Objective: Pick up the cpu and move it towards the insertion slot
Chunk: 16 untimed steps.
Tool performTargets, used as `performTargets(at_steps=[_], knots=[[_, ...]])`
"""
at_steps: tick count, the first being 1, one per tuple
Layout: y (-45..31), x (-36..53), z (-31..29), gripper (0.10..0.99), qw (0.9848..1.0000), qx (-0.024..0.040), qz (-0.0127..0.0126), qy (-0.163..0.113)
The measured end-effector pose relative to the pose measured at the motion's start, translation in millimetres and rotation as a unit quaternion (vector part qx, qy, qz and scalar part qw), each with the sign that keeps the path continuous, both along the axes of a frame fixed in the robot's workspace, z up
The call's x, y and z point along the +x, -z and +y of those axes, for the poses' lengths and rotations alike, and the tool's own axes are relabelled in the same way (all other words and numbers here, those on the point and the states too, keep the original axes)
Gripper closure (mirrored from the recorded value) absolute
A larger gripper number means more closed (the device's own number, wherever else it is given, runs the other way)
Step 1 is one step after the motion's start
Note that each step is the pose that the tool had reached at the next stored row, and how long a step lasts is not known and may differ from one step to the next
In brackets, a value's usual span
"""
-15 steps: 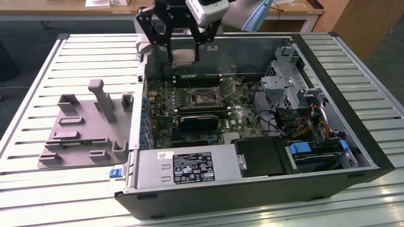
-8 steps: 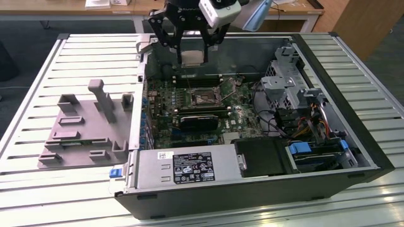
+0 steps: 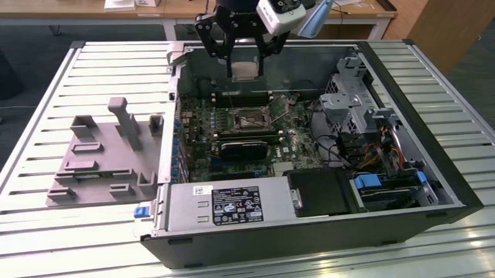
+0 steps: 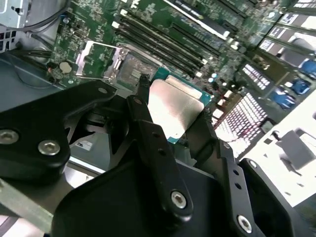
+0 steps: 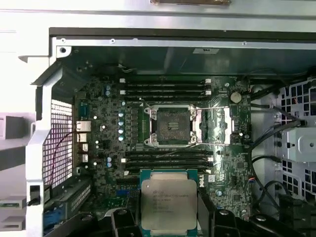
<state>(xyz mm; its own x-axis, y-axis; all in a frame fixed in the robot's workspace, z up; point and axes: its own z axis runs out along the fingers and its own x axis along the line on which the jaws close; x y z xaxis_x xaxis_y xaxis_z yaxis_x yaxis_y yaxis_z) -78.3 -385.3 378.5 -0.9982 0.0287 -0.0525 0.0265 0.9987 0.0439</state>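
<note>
Step in hand: the carry. The black two-fingered gripper (image 3: 246,65) is clamped on the cpu, a flat square chip with a shiny silver metal top and a pale green rim (image 3: 245,71), and holds it in the air above the open black computer case (image 3: 433,191).

Claw: closed on the chip; in the second wrist view one black finger (image 4: 148,128) presses one edge of the chip (image 4: 175,108) and the other finger presses the opposite edge.

Where the chip is: lifted, touching nothing but the fingers, over the far part of the green motherboard (image 3: 201,133) in the exterior view. In the first wrist view the chip (image 5: 169,203) sits apart from the socket, with a bank of memory slots between them.

Where it is bound: the insertion slot, a square dark socket in a silver metal frame (image 5: 172,126), its cover swung open to one side.

What the move calls for, as I judge it: bringing the chip level and square over the socket, clear of the open frame and lever.

Count: one chip, one socket, one gripper, one case. One grey moulded fixture (image 3: 101,156) lies on the slatted metal table (image 3: 46,116), at the exterior view's left.
</note>
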Motion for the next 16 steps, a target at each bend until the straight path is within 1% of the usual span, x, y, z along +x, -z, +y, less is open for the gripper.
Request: performTargets(at_steps=[9, 16], knots=[[8.6, 16.5, 16.0, 0.545, 1.0, 0.0, 0.0001, 0.0], [15.4, 27.4, 30.2, 0.545, 1.0, 0.0, 0.0006, 0.0]])
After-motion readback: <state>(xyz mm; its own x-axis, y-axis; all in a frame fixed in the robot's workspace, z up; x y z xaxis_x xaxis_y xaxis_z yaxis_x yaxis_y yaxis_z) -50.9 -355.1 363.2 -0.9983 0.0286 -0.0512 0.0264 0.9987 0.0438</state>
